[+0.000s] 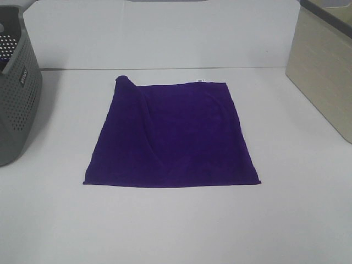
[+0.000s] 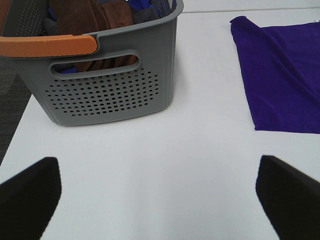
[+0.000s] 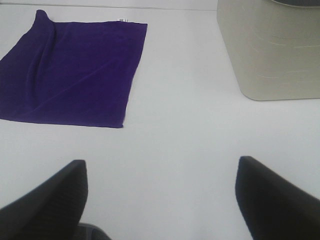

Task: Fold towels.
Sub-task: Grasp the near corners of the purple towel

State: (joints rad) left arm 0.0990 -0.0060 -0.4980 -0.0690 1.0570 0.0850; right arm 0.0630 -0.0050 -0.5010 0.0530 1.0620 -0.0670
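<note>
A deep purple towel [image 1: 173,137] lies spread flat on the white table [image 1: 176,231], roughly square, with a small white tag [image 1: 201,81] on its far edge and a raised crease running from its bunched far left corner [image 1: 124,80]. It also shows in the left wrist view [image 2: 285,75] and the right wrist view [image 3: 75,75]. My left gripper [image 2: 157,200] is open and empty over bare table, apart from the towel. My right gripper [image 3: 160,200] is open and empty over bare table, also apart from it. Neither gripper shows in the exterior view.
A grey perforated basket [image 1: 16,93] stands at the table's left; the left wrist view [image 2: 110,75] shows its orange handle [image 2: 47,45] and brown and blue cloths inside. A beige bin [image 1: 324,71] stands at the right, also in the right wrist view [image 3: 270,50].
</note>
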